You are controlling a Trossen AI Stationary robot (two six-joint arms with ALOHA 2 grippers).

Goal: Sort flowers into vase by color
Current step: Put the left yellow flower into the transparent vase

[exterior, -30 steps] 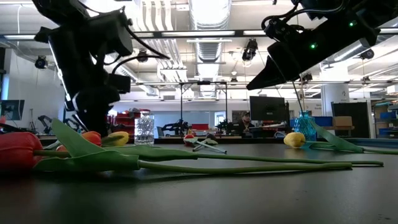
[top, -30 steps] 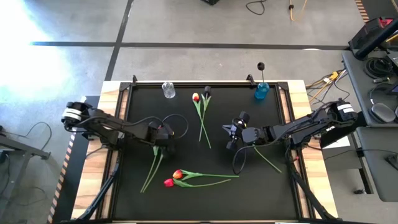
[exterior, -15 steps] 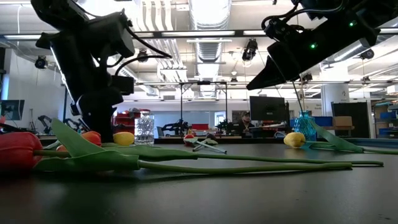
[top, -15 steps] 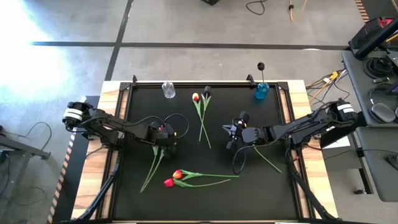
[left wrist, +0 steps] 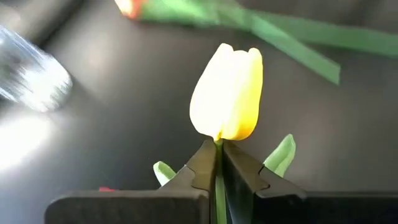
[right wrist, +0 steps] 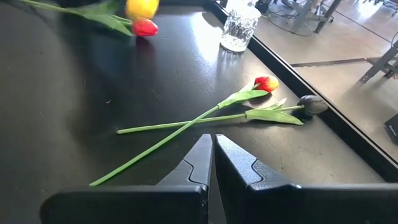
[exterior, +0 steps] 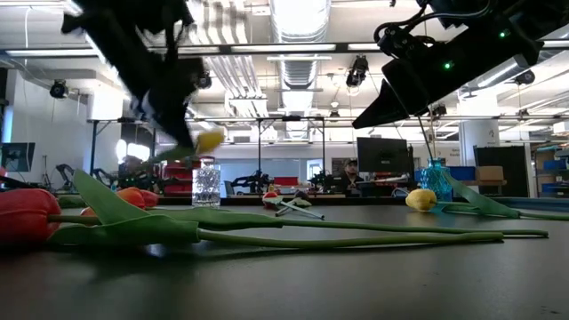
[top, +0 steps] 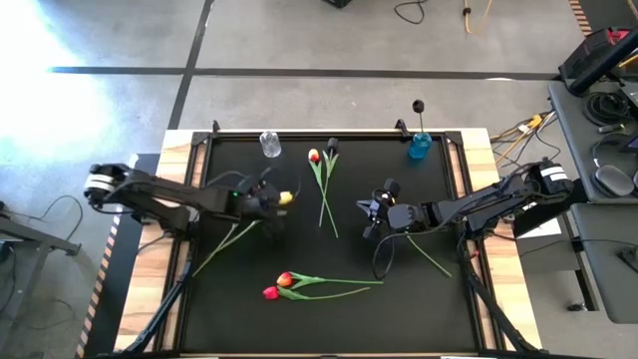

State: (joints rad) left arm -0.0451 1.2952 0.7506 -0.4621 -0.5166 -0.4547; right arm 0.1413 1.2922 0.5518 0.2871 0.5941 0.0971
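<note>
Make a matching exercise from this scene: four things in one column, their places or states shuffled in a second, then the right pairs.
Things:
1. yellow tulip
2. blue vase
3. clear glass vase
4. right gripper

Places or states:
A. shut on nothing, above the mat's middle
B. pinched by the stem in the left gripper, lifted off the mat
C. far edge, toward the right arm's side
D. far edge, toward the left arm's side

Pairs: 1-B, 2-C, 3-D, 4-A

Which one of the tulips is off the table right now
The yellow tulip, pinched by its stem just below the head in the left gripper and lifted clear. The other tulips, like the red-and-orange pair near the front, lie flat on the mat, except a dark one standing in the blue vase.
</note>
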